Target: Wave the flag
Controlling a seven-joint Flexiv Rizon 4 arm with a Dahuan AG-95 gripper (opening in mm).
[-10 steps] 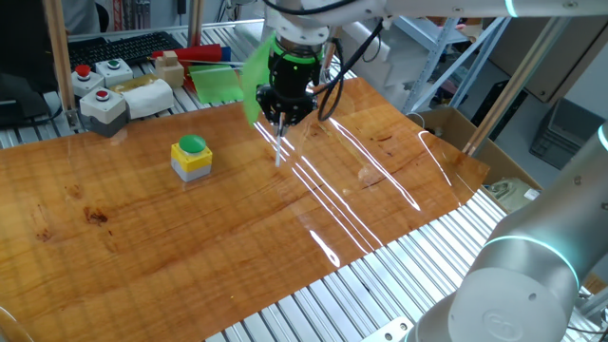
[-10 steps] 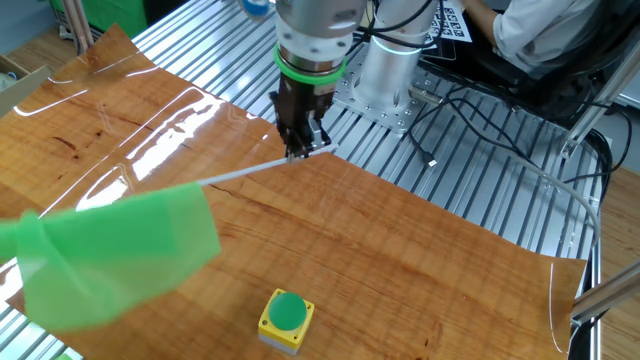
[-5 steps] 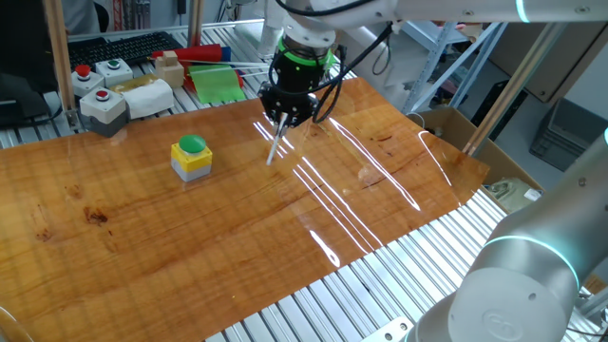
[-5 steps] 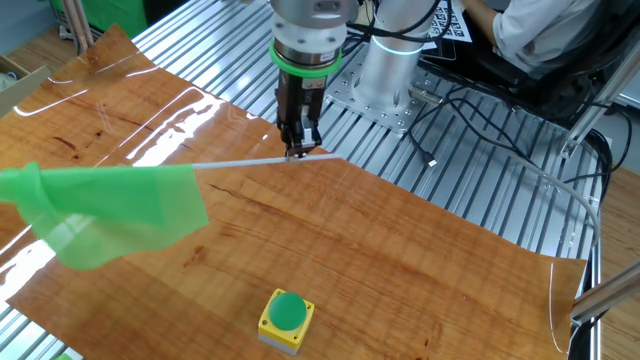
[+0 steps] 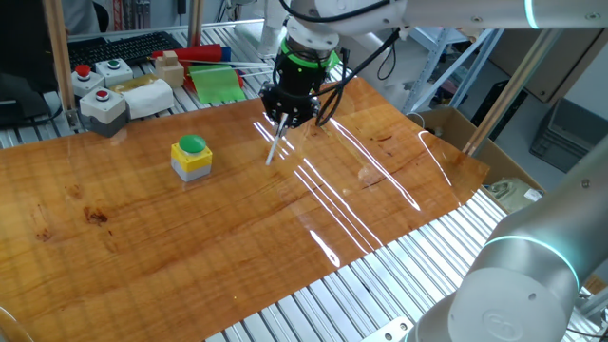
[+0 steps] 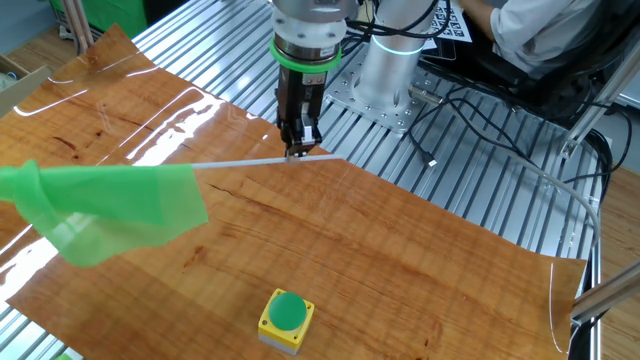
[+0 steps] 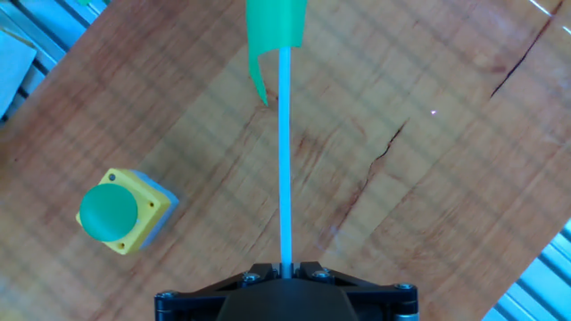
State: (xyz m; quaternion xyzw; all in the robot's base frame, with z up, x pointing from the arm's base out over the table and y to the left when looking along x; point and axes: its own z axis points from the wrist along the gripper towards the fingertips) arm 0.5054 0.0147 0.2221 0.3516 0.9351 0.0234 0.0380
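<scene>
The flag is a bright green sheet [image 6: 110,205] on a long thin white stick [image 6: 240,163]. My gripper [image 6: 298,150] is shut on the stick's end and holds it about level above the wooden table, with the sheet hanging to the left. In the hand view the stick [image 7: 285,178] runs straight up from my gripper [image 7: 285,267] to the green sheet [image 7: 275,22] at the top edge. In one fixed view my gripper [image 5: 283,120] points down at the table's far side with a short piece of stick [image 5: 274,150] below it. I cannot make out the sheet there.
A yellow box with a green button [image 5: 193,157] stands on the wooden table [image 5: 190,247]; it also shows in the other views [image 6: 285,315] [image 7: 120,212]. A smaller green sheet [image 5: 217,84], button boxes [image 5: 103,100] and a keyboard lie beyond the far edge. Cables [image 6: 480,150] lie near the arm's base.
One second ago the flag hung lower and tilted. It swung up to about level, and the gripper turned slightly. Over the last half second almost nothing moved.
</scene>
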